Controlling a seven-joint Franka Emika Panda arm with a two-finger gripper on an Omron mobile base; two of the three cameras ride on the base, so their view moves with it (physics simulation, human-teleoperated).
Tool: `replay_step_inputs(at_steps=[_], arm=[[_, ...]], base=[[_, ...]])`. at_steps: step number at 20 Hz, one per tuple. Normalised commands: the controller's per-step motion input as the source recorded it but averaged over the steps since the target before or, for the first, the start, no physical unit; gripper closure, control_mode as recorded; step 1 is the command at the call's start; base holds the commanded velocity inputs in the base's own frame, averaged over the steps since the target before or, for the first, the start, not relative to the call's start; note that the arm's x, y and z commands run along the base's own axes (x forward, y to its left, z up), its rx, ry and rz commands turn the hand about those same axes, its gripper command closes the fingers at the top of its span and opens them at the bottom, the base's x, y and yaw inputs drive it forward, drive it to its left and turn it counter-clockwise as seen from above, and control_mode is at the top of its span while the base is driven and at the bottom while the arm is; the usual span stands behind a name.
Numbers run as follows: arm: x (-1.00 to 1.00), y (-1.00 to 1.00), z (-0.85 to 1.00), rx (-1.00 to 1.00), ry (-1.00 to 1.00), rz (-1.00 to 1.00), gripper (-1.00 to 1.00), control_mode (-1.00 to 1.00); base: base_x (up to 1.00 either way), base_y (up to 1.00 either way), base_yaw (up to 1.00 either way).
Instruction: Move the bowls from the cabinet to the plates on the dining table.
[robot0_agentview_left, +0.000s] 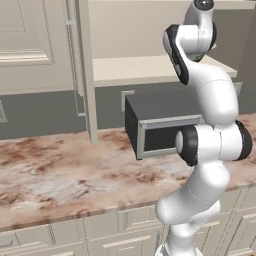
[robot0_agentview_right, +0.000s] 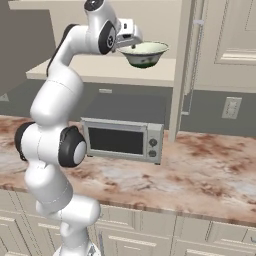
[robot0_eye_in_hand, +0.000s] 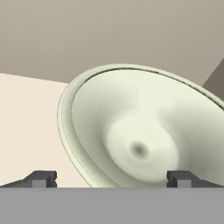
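Dark fingertips of the tool (robot0_eye_in_hand: 112, 178) stand spread wide, holding nothing, right at the near rim of the cream-green bowl (robot0_eye_in_hand: 144, 127). This bowl (robot0_agentview_right: 145, 53) looks empty and sits on the pale shelf (robot0_agentview_right: 110, 72) of the open cabinet (robot0_agentview_right: 181, 65). Below the bowl, a grey microwave (robot0_agentview_right: 122, 139) rests on the marbled surface (robot0_agentview_right: 210, 175).

Counts: one bowl (robot0_agentview_right: 144, 53), pale green, on the one cabinet shelf (robot0_agentview_right: 100, 72). One microwave (robot0_agentview_right: 123, 139) on one stone counter (robot0_agentview_right: 200, 175). Two open cabinet doors (robot0_agentview_left: 86, 70), edge-on. Two wall outlets (robot0_agentview_right: 231, 107). One robot arm (robot0_agentview_right: 55, 145) with one gripper (robot0_eye_in_hand: 111, 178), two fingertips (robot0_eye_in_hand: 41, 178).
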Motion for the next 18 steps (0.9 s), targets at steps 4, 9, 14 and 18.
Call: replay_step_inputs(at_steps=[4,9,14,18], arm=[[0.0,0.08,-0.14,0.0,0.0,0.01,-1.0,-1.0],[0.16,0.0,-0.25,0.0,0.0,0.0,-1.0,-1.0],[0.42,-0.03,-0.18,0.0,0.0,0.0,-1.0,-1.0],[0.32,-0.01,-0.03,0.0,0.0,0.0,-1.0,-1.0]], base=[[0.0,0.0,0.0],[0.0,0.0,0.0],[0.0,0.0,0.0],[0.0,0.0,0.0]])
